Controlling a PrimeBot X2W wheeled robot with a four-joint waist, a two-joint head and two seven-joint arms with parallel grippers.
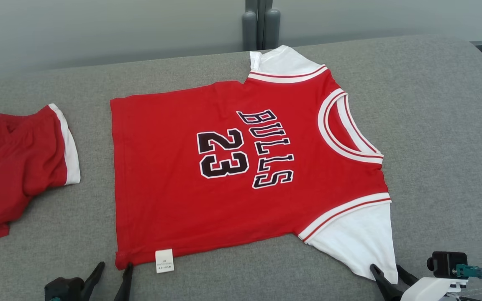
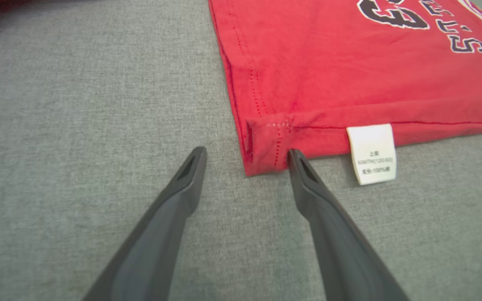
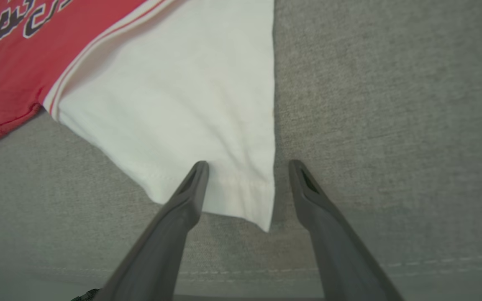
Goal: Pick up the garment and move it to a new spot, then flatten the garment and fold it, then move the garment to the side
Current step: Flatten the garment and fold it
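Fingers of both end effectors rise from the near edge of the grey, fabric-covered bench (image 1: 442, 125), spread wide and gripping nothing. The left end effector (image 2: 246, 152) stands released at the near left hem corner of the garment (image 1: 174, 200). The folded red corner lies in the gap between its fingers, and the right-hand fingertip seems to just touch the cloth, though the angle makes contact hard to judge. A white care label (image 2: 373, 154) sticks out from the hem just beside that finger. The right end effector (image 3: 247, 164) is likewise released over the cuff of the near white sleeve (image 3: 182, 104), whose pointed corner lies between its fingers.

Beyond them the garment, a red jersey printed BULLS 23, lies flat across the middle of the bench, hem to the left, neck opening to the right, its other white sleeve at the far edge. A pair of red shorts (image 1: 15, 167) with white trim lies crumpled well apart at the left.
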